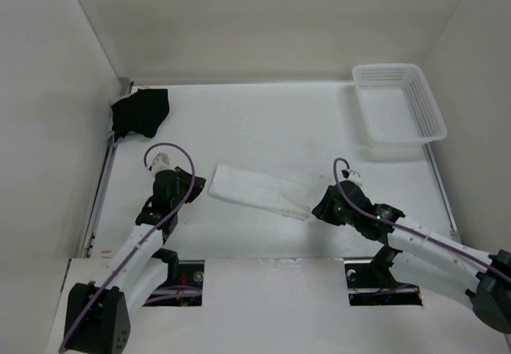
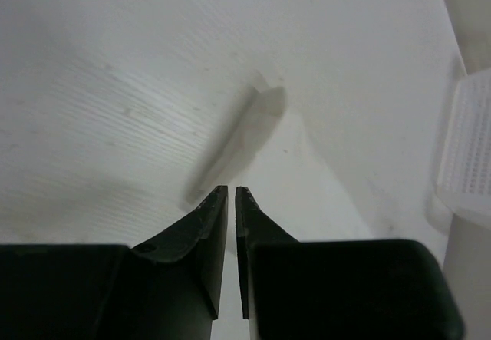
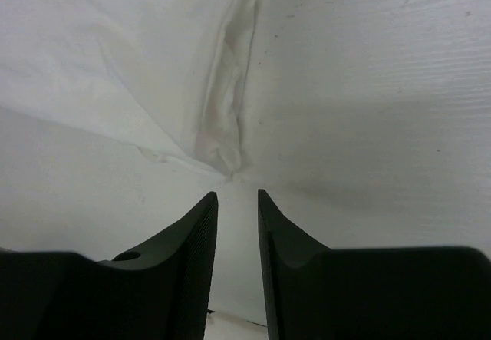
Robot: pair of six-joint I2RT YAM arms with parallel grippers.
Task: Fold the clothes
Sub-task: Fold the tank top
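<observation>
White cloth (image 1: 259,192) lying flat, slantwise, on table (image 1: 263,130); left gripper (image 2: 232,190) barely parted, empty; right gripper (image 3: 237,194) spread, just beside cloth.

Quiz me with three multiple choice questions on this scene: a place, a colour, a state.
1. Where does the mesh basket sit? A far left corner; B far right corner; C between the arms.
2. What colour is the cloth in the far left corner? A red; B blue; C black.
3. The right gripper is: A open, empty; B clamped on the cloth; C holding the basket.
B, seen top right overhead; C, plainly black overhead; A, jaws apart, the white garment outside them.
</observation>
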